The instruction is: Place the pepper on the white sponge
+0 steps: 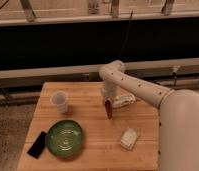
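The pepper (109,109), small and dark red, hangs point-down above the middle of the wooden table (93,150). My gripper (108,102) comes down from the white arm (138,87) and is shut on the pepper's top end. The white sponge (129,138), a small cream block, lies on the table to the front right of the pepper, apart from it and with nothing on it.
A white translucent cup (60,102) stands at the left. A green plate (65,138) lies at the front left with a black flat object (37,144) beside it. A flat elongated white object (123,101) lies just right of the gripper. A dark wall runs behind the table.
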Controlling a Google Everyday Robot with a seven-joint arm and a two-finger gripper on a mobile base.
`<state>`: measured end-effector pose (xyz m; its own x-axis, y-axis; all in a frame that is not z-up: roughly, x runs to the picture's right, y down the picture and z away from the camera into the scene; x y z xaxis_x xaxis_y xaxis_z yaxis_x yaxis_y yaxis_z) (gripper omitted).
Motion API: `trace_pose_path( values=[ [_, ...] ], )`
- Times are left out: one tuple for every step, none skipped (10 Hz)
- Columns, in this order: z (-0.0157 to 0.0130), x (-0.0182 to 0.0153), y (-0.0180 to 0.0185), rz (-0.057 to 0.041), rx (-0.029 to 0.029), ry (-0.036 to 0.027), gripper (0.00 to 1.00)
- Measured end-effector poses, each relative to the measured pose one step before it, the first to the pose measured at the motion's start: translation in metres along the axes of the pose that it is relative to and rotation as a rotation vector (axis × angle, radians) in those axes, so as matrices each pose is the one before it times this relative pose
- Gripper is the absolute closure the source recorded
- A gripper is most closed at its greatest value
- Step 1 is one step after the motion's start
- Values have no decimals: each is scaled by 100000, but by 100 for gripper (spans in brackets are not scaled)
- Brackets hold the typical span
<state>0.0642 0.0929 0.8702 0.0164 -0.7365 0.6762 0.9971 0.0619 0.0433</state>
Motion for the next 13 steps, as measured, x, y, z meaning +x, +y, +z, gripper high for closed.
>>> trace_pose_path(
  values=[
    [-191,-225,385,454,221,68,100],
    [-366,-524,562,478,114,9,100],
    [-336,-661,749,850,149,-67,100],
    [-95,-423,445,733,416,-58,100],
    [-214,-288,205,429,565,91,100],
    [-296,-657,767,759,397,6,100],
    [-243,-682,743,552,-72,-292,100],
    [-183,-690,689,452,-62,-332,100],
    [-138,-700,588,879,425,-49,100],
    [-121,-152,219,499,204,135,100],
    [-108,-339,53,173,231,-55,100],
    [-134,-658,466,819,152,71,100],
    [-165,-1448,1088,1545,15,-495,100]
  ],
)
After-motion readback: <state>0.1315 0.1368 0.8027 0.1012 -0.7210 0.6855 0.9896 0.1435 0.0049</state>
